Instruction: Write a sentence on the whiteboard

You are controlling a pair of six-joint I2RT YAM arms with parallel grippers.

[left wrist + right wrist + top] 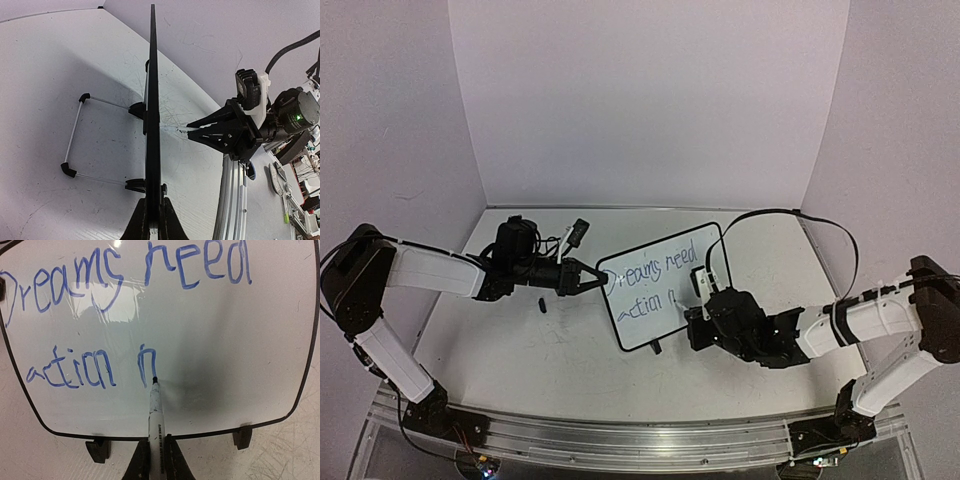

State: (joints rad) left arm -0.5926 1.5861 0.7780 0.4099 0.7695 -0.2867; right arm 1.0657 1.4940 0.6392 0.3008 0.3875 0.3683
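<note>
The whiteboard (658,283) stands tilted mid-table, black-framed; it fills the right wrist view (200,340) and shows edge-on in the left wrist view (153,115). The sentence (125,270) reads "Dreams need" above "action n" in blue, also legible from above (656,277). My left gripper (588,279) is shut on the board's left edge (153,222). My right gripper (698,322) is shut on a white marker (155,415), its dark tip touching the board at the foot of the "n". The right gripper also shows in the left wrist view (192,129), facing the board.
A small black cap (542,304) lies on the table left of the board. The board's wire stand (75,135) reaches out behind it. White walls close the back and sides. An aluminium rail (620,432) runs along the near edge.
</note>
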